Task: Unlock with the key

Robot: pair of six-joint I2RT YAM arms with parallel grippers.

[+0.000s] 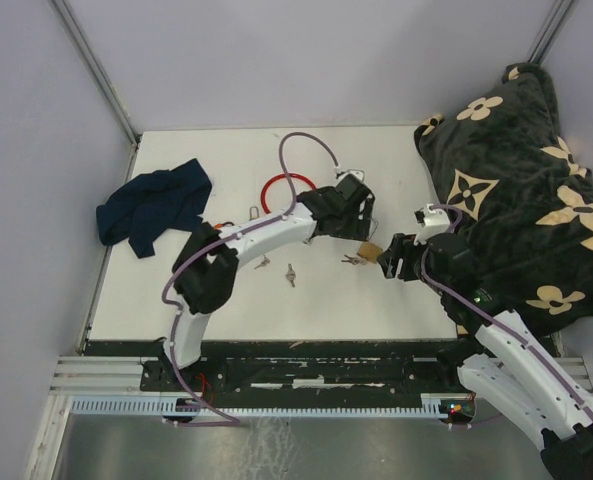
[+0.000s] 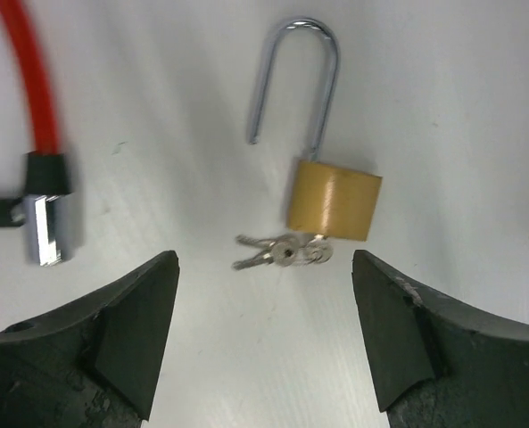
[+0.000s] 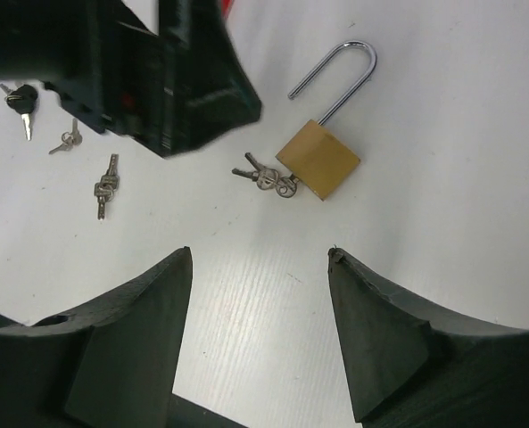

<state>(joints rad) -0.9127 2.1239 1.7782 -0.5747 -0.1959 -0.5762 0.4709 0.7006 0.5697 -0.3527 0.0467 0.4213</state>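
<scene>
— White table (image 1: 376, 300), plain grey walls behind. Entry: brass padlock (image 2: 334, 201) lay flat, right of the table's centre, with the key bunch (image 2: 286, 252) at its base, apparently in the keyway. (M.)
— Shackle? (T.)
— Shackle (image 2: 293, 36) was up, and its free leg ended clear of the body. Judged unlocked, or as good as. (M.)
— Grippers? (T.)
— Left gripper (image 2: 264, 276) hung directly over the keys, jaws wide, nothing held. Right gripper (image 3: 260, 254) stood near on the lock's right, jaws likewise spread and empty. (M.)
— So the step in hand looked like let-go and retreat. How to do it well? (T.)
— My judgement: raise each arm straight up before any sideways travel. The left fingers (image 2: 139, 312) were well above the key bunch, but a low sweep could drag keys and lock. Jaws wide until clear. One arm at a time, as the wrists sat near each other. (M.)
— Hazards? (T.)
— Red cable lock (image 2: 32, 80) just beside the left finger; loose keys (image 3: 103, 187) nearby. Avoid both. (M.)
</scene>
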